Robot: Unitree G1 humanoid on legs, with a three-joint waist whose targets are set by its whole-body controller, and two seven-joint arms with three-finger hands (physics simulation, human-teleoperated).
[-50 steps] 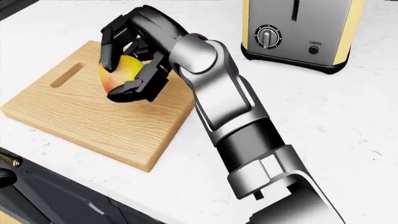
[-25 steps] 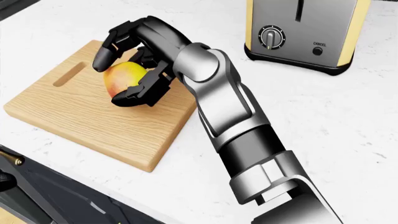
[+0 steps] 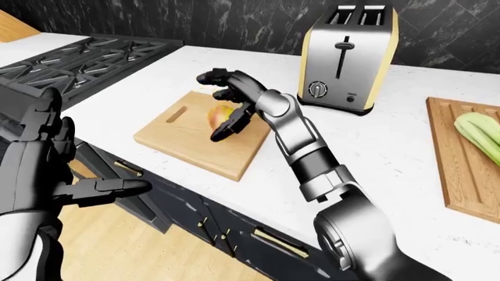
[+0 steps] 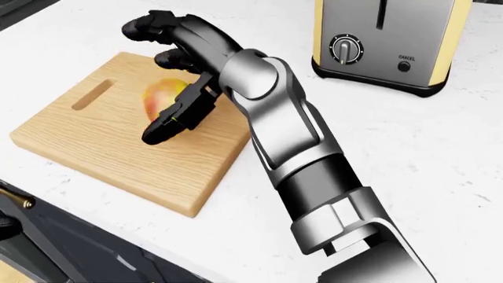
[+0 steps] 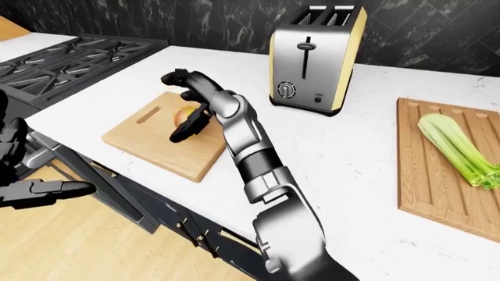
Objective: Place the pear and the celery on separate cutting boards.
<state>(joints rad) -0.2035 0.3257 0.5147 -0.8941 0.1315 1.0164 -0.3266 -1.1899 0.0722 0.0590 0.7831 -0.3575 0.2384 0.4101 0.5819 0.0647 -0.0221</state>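
A yellow-red pear [image 4: 161, 93] rests on the light wooden cutting board [image 4: 94, 135] at the left of the head view. My right hand [image 4: 145, 85] hovers over it, open: the fingers [image 4: 149, 26] are spread above and beyond the pear, and the thumb [image 4: 169, 124] reaches down along its near side. Green celery [image 5: 457, 149] lies on a second, darker cutting board [image 5: 422, 193] at the right edge of the right-eye view. My left hand [image 3: 78, 152] stays open at the lower left of the left-eye view, off the counter and holding nothing.
A steel and cream toaster [image 4: 385, 35] stands on the white counter [image 4: 408, 153] between the two boards. A black stove [image 3: 86, 58] lies to the left of the counter. Dark cabinet fronts [image 3: 195, 216] and a wooden floor are below.
My right hand's fingers have come off the pear and spread apart, lifting slightly. The pear now lies free on the left board.
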